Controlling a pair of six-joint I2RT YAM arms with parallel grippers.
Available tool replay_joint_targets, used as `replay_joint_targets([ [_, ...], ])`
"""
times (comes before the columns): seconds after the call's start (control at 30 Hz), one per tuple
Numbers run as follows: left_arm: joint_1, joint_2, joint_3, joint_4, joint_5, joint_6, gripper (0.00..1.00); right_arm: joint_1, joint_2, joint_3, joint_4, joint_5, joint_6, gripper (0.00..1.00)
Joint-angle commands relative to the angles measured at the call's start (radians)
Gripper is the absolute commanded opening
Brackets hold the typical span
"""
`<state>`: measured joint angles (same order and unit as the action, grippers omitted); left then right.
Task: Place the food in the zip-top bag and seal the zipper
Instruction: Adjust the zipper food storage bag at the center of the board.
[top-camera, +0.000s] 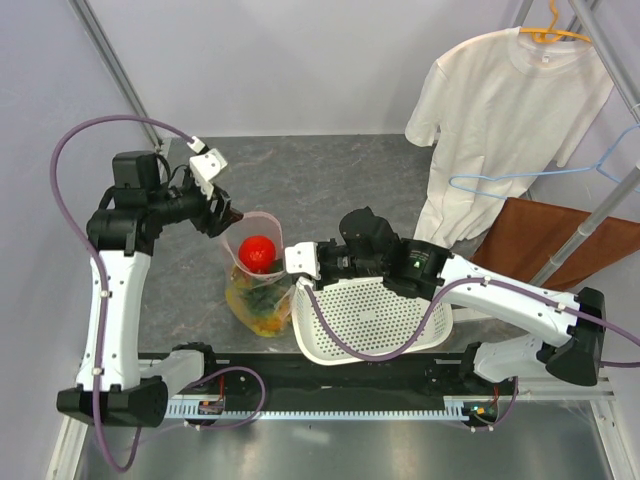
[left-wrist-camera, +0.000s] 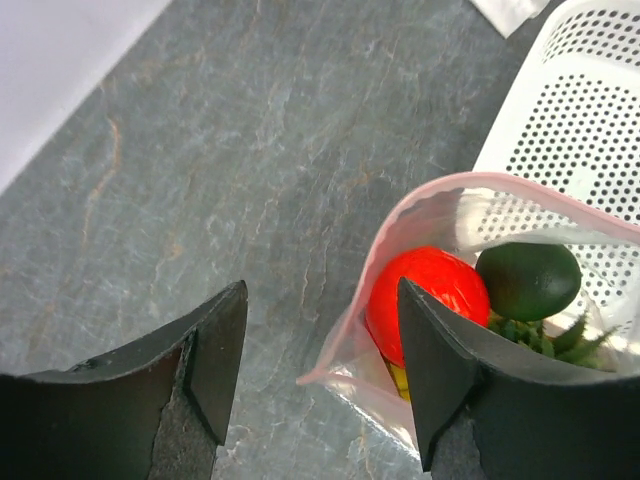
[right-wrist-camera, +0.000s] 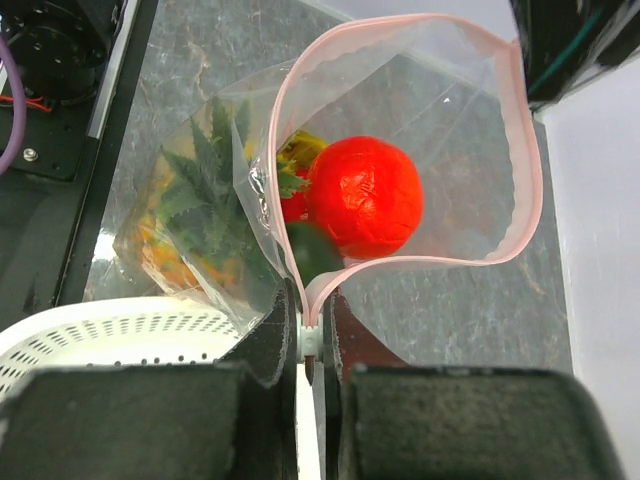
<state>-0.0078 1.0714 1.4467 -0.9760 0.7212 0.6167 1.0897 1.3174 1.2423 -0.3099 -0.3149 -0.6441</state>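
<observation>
The clear zip-top bag (top-camera: 258, 292) stands on the table with its mouth open, edged by the pinkish-red zipper (right-wrist-camera: 520, 130). Inside are a red fruit (right-wrist-camera: 365, 195), a dark green avocado (left-wrist-camera: 528, 280), the pineapple's green crown (right-wrist-camera: 205, 195) and yellow-orange fruit lower down. My right gripper (right-wrist-camera: 315, 320) is shut on one end of the zipper and its white slider. My left gripper (left-wrist-camera: 320, 365) is open, its fingers straddling the far corner of the bag's mouth without touching it.
A white perforated basket (top-camera: 375, 320) lies beside the bag at the near table edge, under my right arm. A white T-shirt (top-camera: 500, 110) hangs on a rack at the right, above a brown board (top-camera: 560, 245).
</observation>
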Motion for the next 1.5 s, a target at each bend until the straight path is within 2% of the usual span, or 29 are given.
replay_joint_targets([
  [0.0, 0.005, 0.047, 0.027, 0.008, -0.026, 0.028, 0.68, 0.012, 0.008, 0.031, 0.109, -0.023, -0.025, 0.00],
  [0.1, 0.005, 0.071, 0.003, -0.076, -0.035, 0.058, 0.67, 0.010, 0.020, 0.034, 0.127, -0.013, -0.023, 0.00],
  [0.2, 0.034, 0.052, -0.052, -0.086, -0.013, 0.063, 0.65, 0.012, 0.035, 0.037, 0.164, -0.012, -0.019, 0.00],
  [0.3, 0.035, 0.033, -0.072, -0.073, -0.016, 0.046, 0.44, 0.012, 0.074, 0.052, 0.202, 0.002, -0.019, 0.00],
  [0.33, 0.042, 0.044, -0.065, -0.072, -0.037, 0.037, 0.33, 0.013, 0.086, 0.055, 0.242, 0.013, -0.019, 0.00],
  [0.4, 0.055, 0.067, -0.016, -0.073, -0.057, 0.012, 0.21, 0.013, 0.117, 0.060, 0.290, 0.052, -0.025, 0.00],
  [0.43, 0.078, 0.077, 0.007, -0.073, -0.077, -0.004, 0.09, 0.012, 0.126, 0.065, 0.349, 0.071, -0.028, 0.00],
  [0.47, 0.092, 0.105, 0.035, -0.072, -0.088, -0.018, 0.02, 0.012, 0.147, 0.069, 0.382, 0.112, -0.026, 0.00],
  [0.5, 0.106, 0.119, 0.094, -0.073, -0.098, -0.032, 0.02, 0.013, 0.157, 0.074, 0.412, 0.135, -0.014, 0.00],
  [0.63, 0.170, 0.153, 0.217, -0.073, -0.108, -0.081, 0.02, 0.012, 0.187, 0.085, 0.544, 0.197, -0.002, 0.00],
  [0.8, 0.172, 0.131, 0.205, -0.053, -0.114, -0.109, 0.02, 0.000, 0.183, 0.086, 0.554, 0.208, -0.029, 0.00],
  [0.9, 0.170, 0.142, 0.186, -0.053, -0.132, -0.132, 0.02, -0.043, 0.134, 0.069, 0.488, 0.166, -0.049, 0.00],
  [1.0, 0.170, 0.154, 0.152, -0.036, -0.079, -0.172, 0.02, -0.106, 0.094, 0.063, 0.358, 0.100, -0.081, 0.00],
  [1.13, 0.169, 0.208, 0.101, -0.030, 0.079, -0.276, 0.02, -0.174, 0.068, 0.029, 0.235, -0.007, -0.143, 0.00],
  [1.23, 0.164, 0.213, 0.044, -0.033, 0.190, -0.276, 0.03, -0.192, 0.049, 0.014, 0.157, -0.049, -0.163, 0.00],
  [1.27, 0.164, 0.206, 0.031, -0.033, 0.207, -0.267, 0.06, -0.194, 0.046, 0.008, 0.143, -0.074, -0.170, 0.00],
  [1.3, 0.164, 0.196, 0.030, -0.033, 0.230, -0.246, 0.24, -0.194, 0.040, 0.005, 0.123, -0.087, -0.170, 0.00],
  [1.37, 0.164, 0.161, 0.046, -0.026, 0.247, -0.232, 0.44, -0.194, 0.032, 0.012, 0.098, -0.130, -0.173, 0.00],
  [1.4, 0.164, 0.145, 0.055, -0.020, 0.273, -0.209, 0.58, -0.194, 0.032, 0.017, 0.085, -0.136, -0.167, 0.00],
  [1.47, 0.166, 0.089, 0.075, 0.002, 0.303, -0.192, 0.68, -0.192, 0.037, 0.034, 0.080, -0.145, -0.155, 0.00],
])
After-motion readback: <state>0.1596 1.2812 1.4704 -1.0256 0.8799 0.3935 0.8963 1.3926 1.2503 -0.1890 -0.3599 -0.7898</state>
